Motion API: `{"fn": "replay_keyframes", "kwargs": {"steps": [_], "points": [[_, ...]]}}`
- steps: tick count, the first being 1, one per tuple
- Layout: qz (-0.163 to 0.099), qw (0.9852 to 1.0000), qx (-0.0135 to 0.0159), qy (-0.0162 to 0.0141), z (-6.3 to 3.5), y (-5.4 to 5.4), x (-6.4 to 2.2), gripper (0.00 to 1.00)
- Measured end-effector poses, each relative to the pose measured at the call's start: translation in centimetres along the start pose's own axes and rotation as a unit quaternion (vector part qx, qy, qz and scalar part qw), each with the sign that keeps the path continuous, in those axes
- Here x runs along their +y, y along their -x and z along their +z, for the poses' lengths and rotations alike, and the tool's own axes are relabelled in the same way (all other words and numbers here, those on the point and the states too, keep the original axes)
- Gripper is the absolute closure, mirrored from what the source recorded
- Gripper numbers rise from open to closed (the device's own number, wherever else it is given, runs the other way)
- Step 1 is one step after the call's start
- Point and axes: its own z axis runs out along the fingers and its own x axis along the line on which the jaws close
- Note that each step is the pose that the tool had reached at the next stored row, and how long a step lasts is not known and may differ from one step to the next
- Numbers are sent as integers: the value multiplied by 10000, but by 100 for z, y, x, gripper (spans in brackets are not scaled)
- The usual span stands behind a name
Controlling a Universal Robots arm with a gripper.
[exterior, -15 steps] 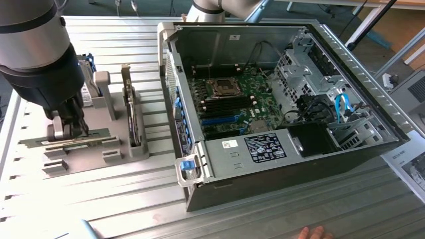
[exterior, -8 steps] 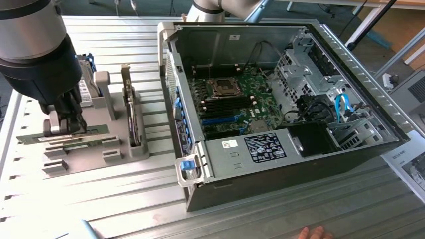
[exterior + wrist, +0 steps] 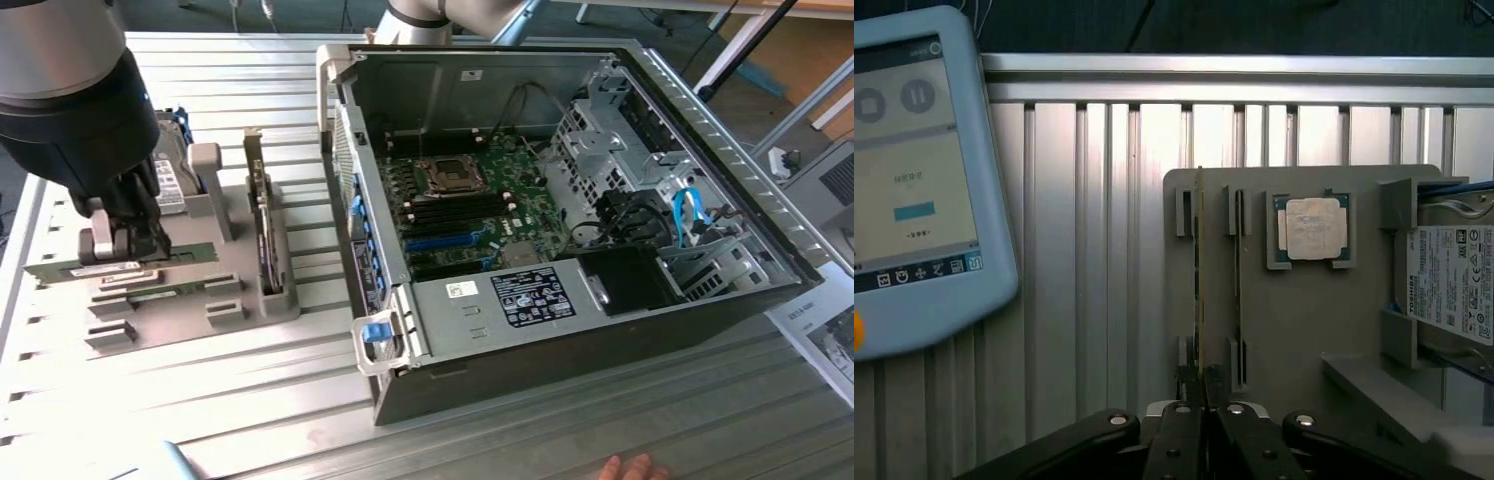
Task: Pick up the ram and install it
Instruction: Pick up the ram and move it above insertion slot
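Wrist view: the tool (image 3: 1201, 388) is clamping the edge-standing ram (image 3: 1199, 280), its long axis running straight ahead between the jaws.

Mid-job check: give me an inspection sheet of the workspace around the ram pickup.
Surface: slatted metal table.
Job's things: ram on edge, held above the grey holder; open computer case beside it.
Clutter: second stick, processor, hard drive in the holder; teach pendant.
End effector: shut on the ram's middle.
Cables: blue cable inside the case.
Surroundings: a hand at the table edge; printed sheet.
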Motion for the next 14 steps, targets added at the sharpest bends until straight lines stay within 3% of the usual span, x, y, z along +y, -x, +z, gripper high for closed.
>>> {"fn": "replay_keyframes", "kwargs": {"steps": [14], "points": [[0, 10000, 0, 0, -222, -2, -7, 88]]}}
